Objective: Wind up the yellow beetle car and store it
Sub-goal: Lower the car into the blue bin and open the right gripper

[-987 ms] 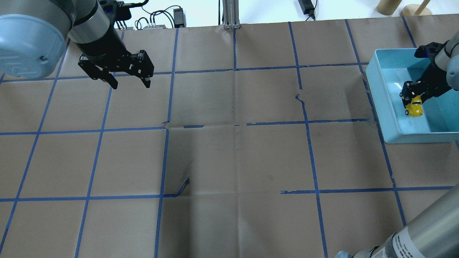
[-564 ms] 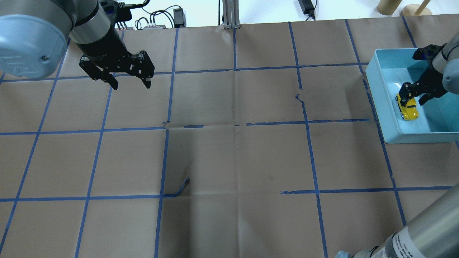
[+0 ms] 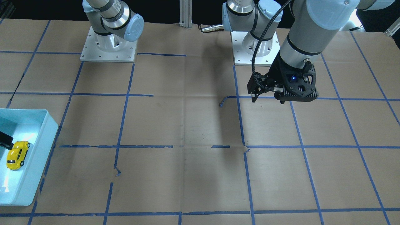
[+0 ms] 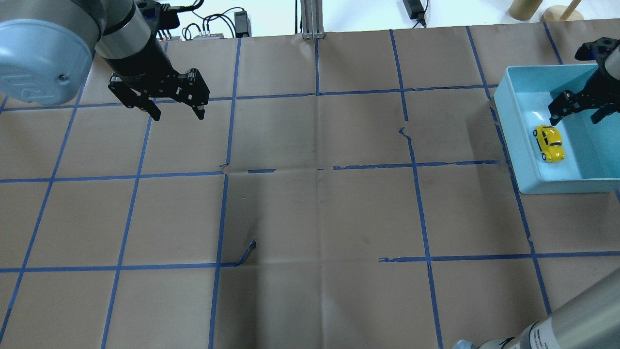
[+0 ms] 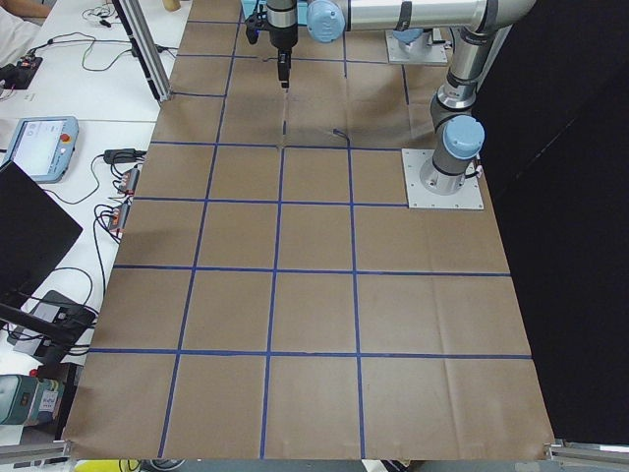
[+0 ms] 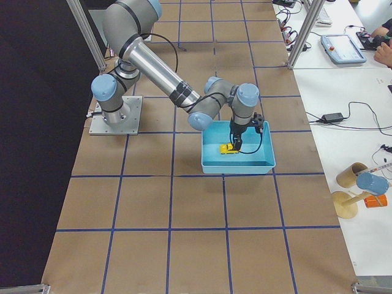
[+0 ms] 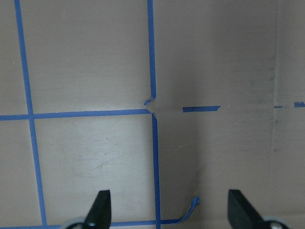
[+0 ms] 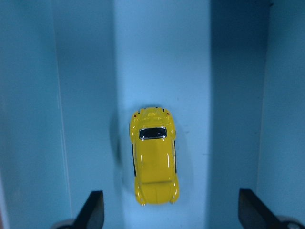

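The yellow beetle car (image 4: pixel 549 143) stands on its wheels on the floor of a light blue bin (image 4: pixel 513 140) at the table's right side. It also shows in the front-facing view (image 3: pixel 17 154), the right side view (image 6: pixel 228 149) and the right wrist view (image 8: pixel 154 160). My right gripper (image 4: pixel 576 110) hangs open over the bin, above the car and not touching it; in the right wrist view (image 8: pixel 172 214) its fingertips stand wide apart on either side of the car. My left gripper (image 4: pixel 177 115) is open and empty above the far left of the table, and its wrist view (image 7: pixel 170 212) shows only paper.
The table is covered with brown paper marked by a blue tape grid, with a loose curl of tape (image 4: pixel 246 253). Cables and power bricks (image 4: pixel 223 24), a metal post (image 4: pixel 312 19) and wooden stands (image 4: pixel 525 7) line the far edge. The bin's rim (image 3: pixel 47 147) stands above the table.
My right gripper opened and let go of the car, then rose almost straight up. The car now rests alone on the bin floor. The left arm barely moved.
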You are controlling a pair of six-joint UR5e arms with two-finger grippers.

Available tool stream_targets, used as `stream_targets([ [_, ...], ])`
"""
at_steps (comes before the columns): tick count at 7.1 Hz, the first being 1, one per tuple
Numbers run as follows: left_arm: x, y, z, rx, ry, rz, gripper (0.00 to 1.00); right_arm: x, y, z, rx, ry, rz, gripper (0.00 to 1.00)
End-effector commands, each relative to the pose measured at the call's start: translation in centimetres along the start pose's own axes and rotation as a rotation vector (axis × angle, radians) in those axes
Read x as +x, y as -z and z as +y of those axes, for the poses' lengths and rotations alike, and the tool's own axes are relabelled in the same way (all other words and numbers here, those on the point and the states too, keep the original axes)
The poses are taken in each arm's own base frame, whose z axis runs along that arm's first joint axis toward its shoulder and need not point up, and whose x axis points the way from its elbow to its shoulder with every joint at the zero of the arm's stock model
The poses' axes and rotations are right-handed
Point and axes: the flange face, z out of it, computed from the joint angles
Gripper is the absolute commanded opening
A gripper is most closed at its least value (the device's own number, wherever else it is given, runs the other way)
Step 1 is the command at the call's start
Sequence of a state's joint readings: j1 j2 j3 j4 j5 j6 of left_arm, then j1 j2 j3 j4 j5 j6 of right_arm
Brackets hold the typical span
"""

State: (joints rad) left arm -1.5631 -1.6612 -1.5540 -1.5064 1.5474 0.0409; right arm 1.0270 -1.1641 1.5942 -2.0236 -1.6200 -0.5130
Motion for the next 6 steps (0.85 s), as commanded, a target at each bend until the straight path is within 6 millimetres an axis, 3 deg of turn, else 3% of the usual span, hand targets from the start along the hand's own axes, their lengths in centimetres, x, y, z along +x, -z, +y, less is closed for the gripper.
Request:
stream_targets([
  [1,0.0,0.0,0.0,0.0,-0.01,0.001,0.88,-1.0,10.0,1.7,-0.012,-0.022,-0.014,0.99],
  [2,0.0,-0.2,0.0,-0.003,-0.011,0.001,0.88,-3.3,14.2,2.5,0.003,-0.05,-0.057,0.99],
  [3,0.0,-0.4,0.1,-0.008,-0.013,0.002,0.88,-7.1,16.8,2.6,0.013,-0.084,-0.081,0.99],
  [5,0.1,-0.3,0.1,-0.006,-0.014,0.003,0.88,-18.6,20.8,3.3,0.017,-0.11,-0.081,0.99],
  [6,0.1,-0.3,0.1,-0.006,-0.013,0.006,0.88,-23.6,22.6,4.6,0.036,-0.08,-0.08,0.99],
])
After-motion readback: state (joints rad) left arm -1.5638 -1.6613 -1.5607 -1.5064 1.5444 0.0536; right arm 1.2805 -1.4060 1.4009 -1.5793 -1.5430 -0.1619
